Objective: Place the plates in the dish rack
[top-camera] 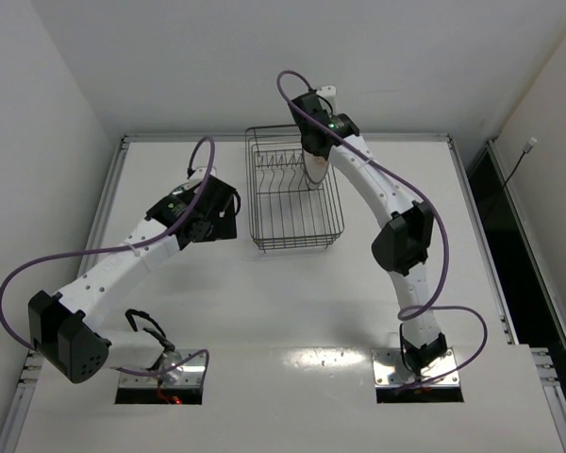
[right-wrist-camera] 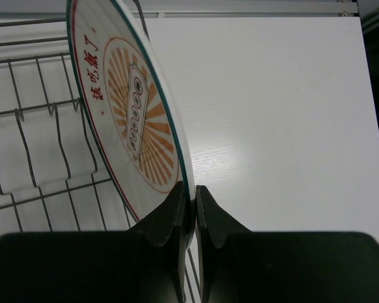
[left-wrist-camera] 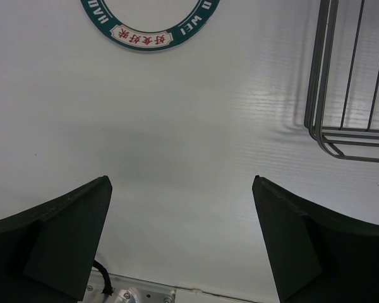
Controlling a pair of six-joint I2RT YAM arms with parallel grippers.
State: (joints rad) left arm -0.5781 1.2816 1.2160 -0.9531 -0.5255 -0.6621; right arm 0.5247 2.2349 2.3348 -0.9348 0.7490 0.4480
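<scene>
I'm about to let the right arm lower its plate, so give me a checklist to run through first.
1. Right gripper shut on the rim of the round white plate with the orange sunburst centre: ok.
2. Plate held on edge, leaning slightly: ok.
3. Plate above the dark metal wire dish rack: ok.
4. Plate edge lined up with a gap between the upright tines: cannot tell.
5. Left gripper open, apart from the rack: ok.

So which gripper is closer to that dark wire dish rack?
Right. The right gripper hangs over the right side of the dark wire dish rack, clamping a round orange-centred plate on edge; the left gripper hovers open just outside its left wall.
</scene>
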